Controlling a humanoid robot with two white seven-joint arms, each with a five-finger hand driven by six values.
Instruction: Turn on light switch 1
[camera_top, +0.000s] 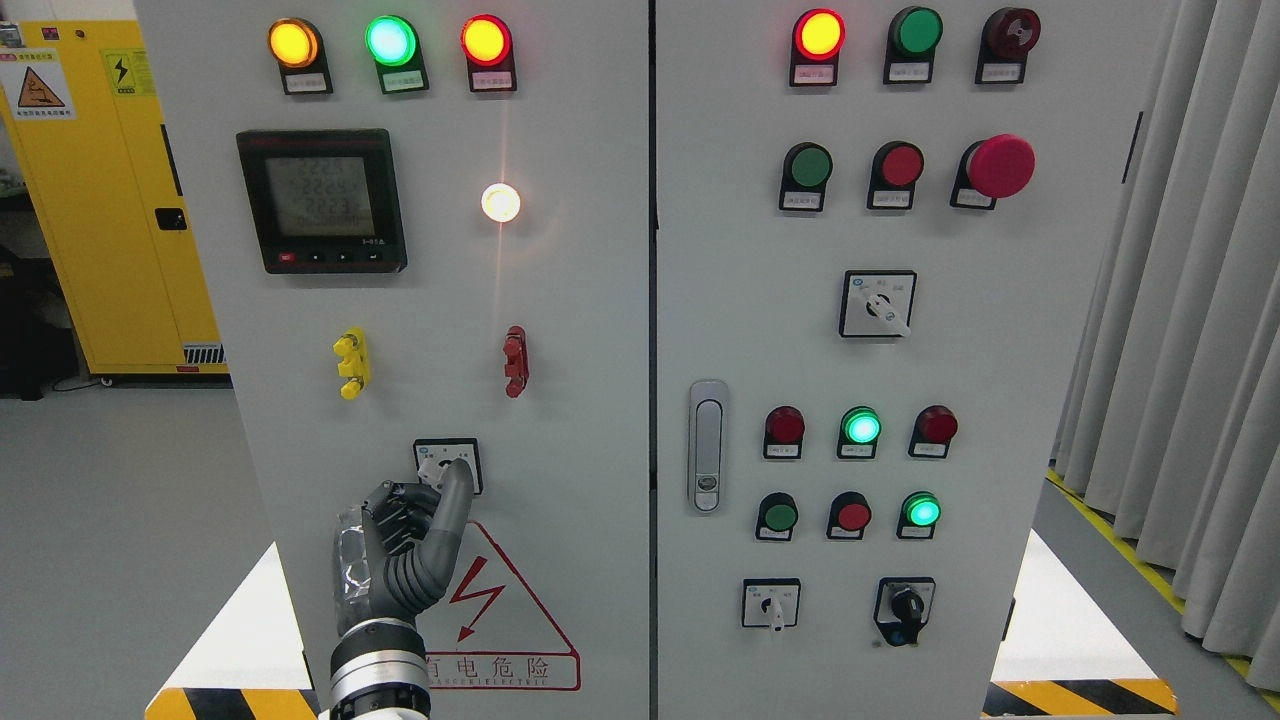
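From the head view, a tall pale-grey metal control cabinet (600, 400) with two doors fills the room in front of the robot. On the left door sit three lit round lamps along the top, amber (293, 43), green (390, 40) and red (486, 40), then a black square digital meter (321, 200) with a glowing white lamp (501, 203) to its right. Below these are a yellow terminal post (351, 363) and a red terminal post (515, 361), well apart. A red lightning-bolt warning triangle (490, 600) is printed low on that door.

The right door carries rows of red and green buttons and lamps, a big red mushroom-head stop button (1000, 166), a white-faced rotary selector (878, 304), a grey recessed door handle (707, 445), and two more small selectors near the bottom. A yellow safety cabinet (110, 190) stands behind on the left; grey pleated curtains (1190, 330) hang on the right.

The small white-faced rotary light switch (447, 465) sits on the left door, below and between the two terminal posts. The dark-grey left hand (405, 550) rises from the bottom edge. Its thumb is stretched up and lies against the switch knob, while the other fingers (400, 510) are curled in beside it, just left of the switch plate. Whether those fingers actually pinch the knob I cannot tell.
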